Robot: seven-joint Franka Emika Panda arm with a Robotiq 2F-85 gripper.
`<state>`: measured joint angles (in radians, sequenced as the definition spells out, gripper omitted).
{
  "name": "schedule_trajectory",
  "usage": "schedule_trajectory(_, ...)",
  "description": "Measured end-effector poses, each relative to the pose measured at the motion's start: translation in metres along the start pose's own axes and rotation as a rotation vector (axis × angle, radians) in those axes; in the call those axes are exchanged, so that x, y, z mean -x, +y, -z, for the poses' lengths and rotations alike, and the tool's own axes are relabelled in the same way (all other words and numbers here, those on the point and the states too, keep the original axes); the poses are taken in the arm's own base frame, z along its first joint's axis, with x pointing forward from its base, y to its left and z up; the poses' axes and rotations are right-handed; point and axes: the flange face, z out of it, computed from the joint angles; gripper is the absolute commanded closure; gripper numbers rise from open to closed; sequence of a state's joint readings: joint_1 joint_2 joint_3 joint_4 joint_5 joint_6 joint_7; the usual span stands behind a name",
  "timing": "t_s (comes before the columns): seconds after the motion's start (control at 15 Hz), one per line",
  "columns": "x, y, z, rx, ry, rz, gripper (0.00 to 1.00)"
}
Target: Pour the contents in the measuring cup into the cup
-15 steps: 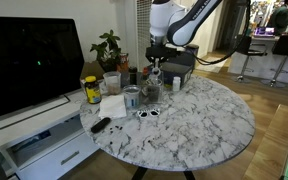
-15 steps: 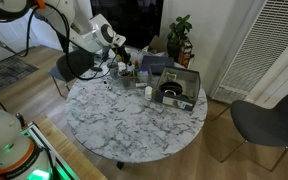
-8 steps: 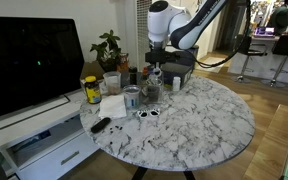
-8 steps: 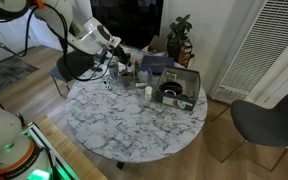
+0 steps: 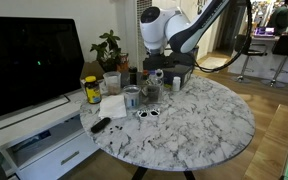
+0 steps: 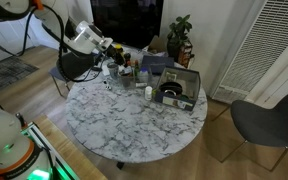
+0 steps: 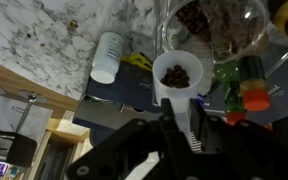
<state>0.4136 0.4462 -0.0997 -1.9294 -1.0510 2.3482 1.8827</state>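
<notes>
In the wrist view my gripper point(image 7: 177, 120) is shut on the handle of a small white measuring cup point(image 7: 177, 75) filled with brown pieces. The cup is tipped to one side and held above the table. A clear glass cup point(image 7: 219, 25) holding brown pieces stands just beyond it, at the upper right. In both exterior views the gripper point(image 5: 154, 64) point(image 6: 112, 60) hangs over the cluster of items at the back of the round marble table point(image 5: 199, 125). The measuring cup is too small to make out there.
A white bottle point(image 7: 108, 56) stands upright to the left. A green bottle with a red cap point(image 7: 246, 85) stands at the right. A yellow jar point(image 5: 91, 90), a white napkin point(image 5: 112, 106), a black remote point(image 5: 100, 125) and a dark box point(image 5: 176, 68) are on the table.
The gripper has stayed at the same height, with the measuring cup in it, and the wrist has swung a little sideways. The other objects have not moved.
</notes>
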Motion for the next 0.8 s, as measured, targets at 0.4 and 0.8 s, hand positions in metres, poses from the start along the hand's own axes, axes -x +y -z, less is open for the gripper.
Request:
schedule_trajectory(0.4, 0.006, -0.01, 0.008, 0.031, 0.095, 0.002, 0.95)
schedule_trajectory(0.8, 0.01, -0.022, -0.001, 0.032, 0.128, 0.016, 0.95)
